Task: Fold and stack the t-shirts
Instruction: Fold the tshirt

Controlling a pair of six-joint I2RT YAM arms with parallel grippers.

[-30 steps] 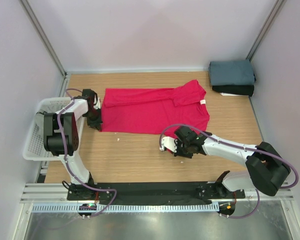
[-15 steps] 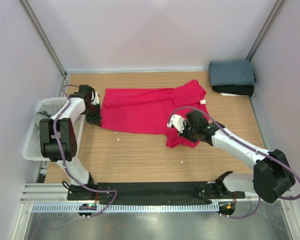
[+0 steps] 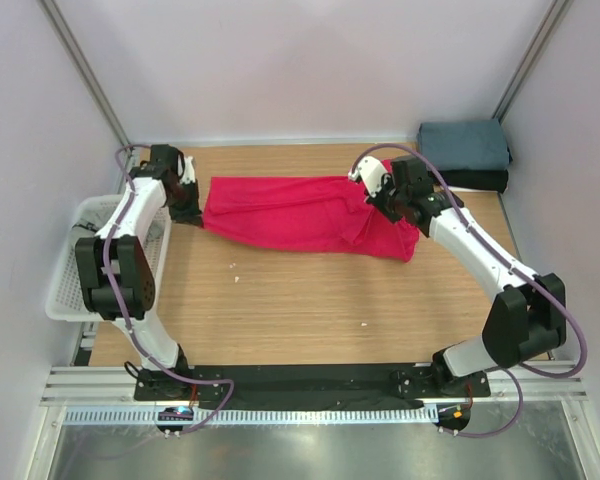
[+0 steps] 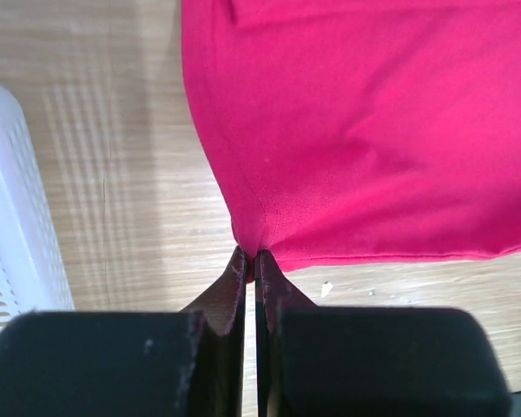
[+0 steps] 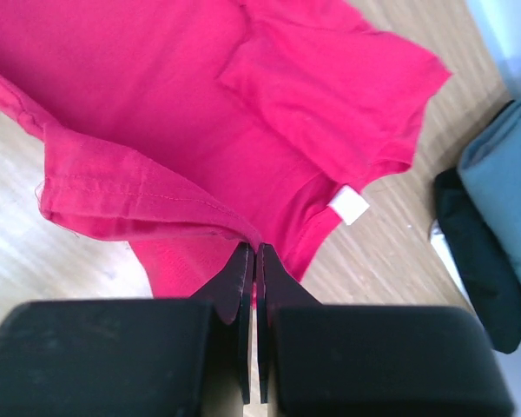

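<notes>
Now you hold the red t-shirt (image 3: pixel 280 212), spread across the far middle of the table (image 3: pixel 280 310), with the left gripper (image 4: pixel 250 254) clamped on its left corner and the right gripper (image 5: pixel 250 248) clamped on a doubled-over hem at the right, likely to keep the fold taut.

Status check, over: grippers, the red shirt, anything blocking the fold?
Left gripper shut on red t-shirt corner, beside the basket. Right gripper shut on its hem, lifted over the body. Nothing blocking; folded stack sits far right.
</notes>
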